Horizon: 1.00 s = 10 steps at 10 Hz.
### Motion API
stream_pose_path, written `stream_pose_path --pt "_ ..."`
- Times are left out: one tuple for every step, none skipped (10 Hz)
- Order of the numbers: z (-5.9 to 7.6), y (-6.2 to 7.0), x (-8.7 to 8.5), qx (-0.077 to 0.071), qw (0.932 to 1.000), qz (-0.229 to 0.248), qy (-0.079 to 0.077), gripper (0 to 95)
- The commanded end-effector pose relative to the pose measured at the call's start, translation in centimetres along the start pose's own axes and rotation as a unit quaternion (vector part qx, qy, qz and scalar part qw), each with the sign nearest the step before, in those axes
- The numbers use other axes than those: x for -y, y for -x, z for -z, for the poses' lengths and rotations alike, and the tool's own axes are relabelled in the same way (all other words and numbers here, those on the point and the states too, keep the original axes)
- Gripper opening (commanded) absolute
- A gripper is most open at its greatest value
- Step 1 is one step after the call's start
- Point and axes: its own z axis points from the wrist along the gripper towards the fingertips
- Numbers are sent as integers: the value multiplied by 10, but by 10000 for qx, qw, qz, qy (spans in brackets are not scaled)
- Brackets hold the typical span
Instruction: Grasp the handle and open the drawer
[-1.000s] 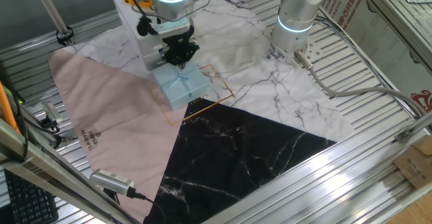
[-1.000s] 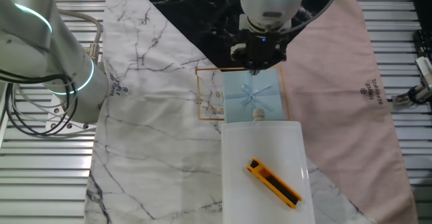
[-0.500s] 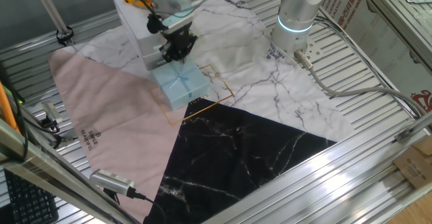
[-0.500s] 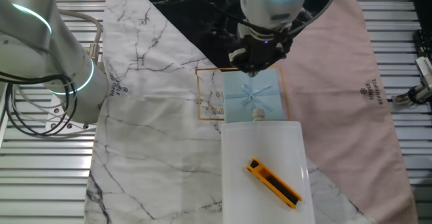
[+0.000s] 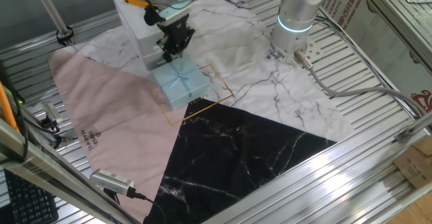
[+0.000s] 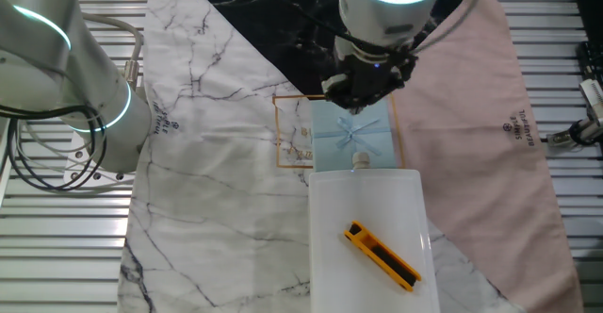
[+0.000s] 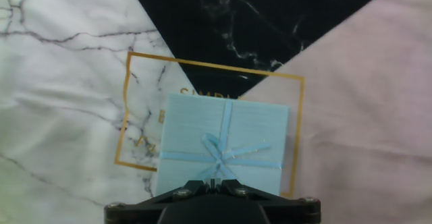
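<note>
Here, handle (image 7: 216,152): small knob on the front of the white box, facing the light-blue box.
Neighbour (image 6: 351,136): flat light-blue box inside a gold square outline (image 7: 216,69), where the marble, black and pink cloths meet.
Drawer: white translucent box (image 6: 367,247) touching its far edge, an orange tool (image 6: 382,255) on top.
My gripper (image 6: 358,91): hanging above the light-blue box; my fingers are shut.
</note>
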Motion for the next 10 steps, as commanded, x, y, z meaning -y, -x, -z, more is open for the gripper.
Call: stream_pose_path --pt "-1 -6 1 43 9999 -93 -15 0" --pt "-1 -7 3 46 9999 -110 -16 0" --pt "0 -9 5 37 9999 -145 -12 0" --pt "3 -13 8 46 9998 -207 0 0" --pt "4 -16 9 45 9997 -233 11 0" --pt "5 -19 8 46 9995 -320 10 0" --pt "5 -24 5 62 9991 -429 6 0" --pt "5 -26 4 71 9989 -468 7 0" --pt "5 -28 2 59 9986 -519 -3 0" --pt "5 -29 2 48 9982 -590 0 0"
